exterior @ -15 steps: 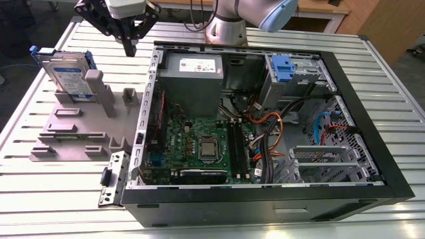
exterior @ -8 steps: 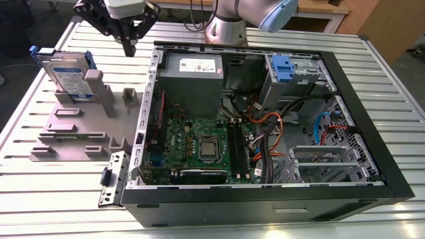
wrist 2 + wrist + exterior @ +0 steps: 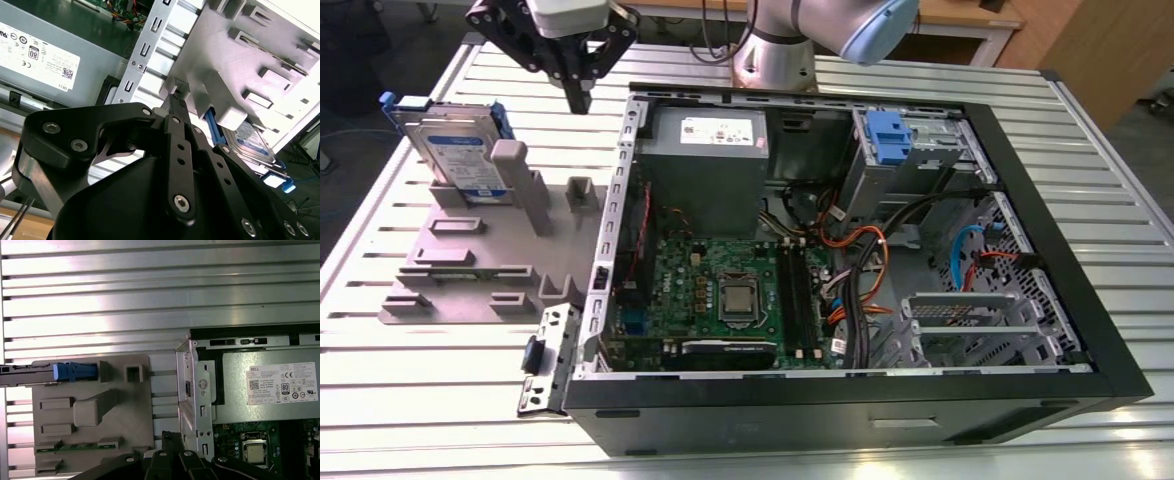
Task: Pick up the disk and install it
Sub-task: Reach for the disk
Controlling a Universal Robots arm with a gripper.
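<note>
The disk [image 3: 460, 150] stands upright on its edge in a grey holder [image 3: 467, 262] at the exterior view's left, silver with a white-and-blue label and a blue bracket around it. My gripper [image 3: 578, 100] hangs above the table between the holder and the open computer case [image 3: 1067, 250], to the disk's right and apart from it. Its black fingers are shut together with nothing between them. In the first wrist view the disk [image 3: 50, 372] is seen edge-on, beyond the gripper [image 3: 170, 437]. In the second wrist view the gripper [image 3: 175, 97] is near the disk [image 3: 250, 140].
Inside the case are a grey power supply [image 3: 707, 130], a motherboard [image 3: 720, 290], cables, a drive bay with a blue tab [image 3: 890, 135] and a metal cage [image 3: 961, 320]. The slatted metal table [image 3: 427, 400] runs around the case and holder.
</note>
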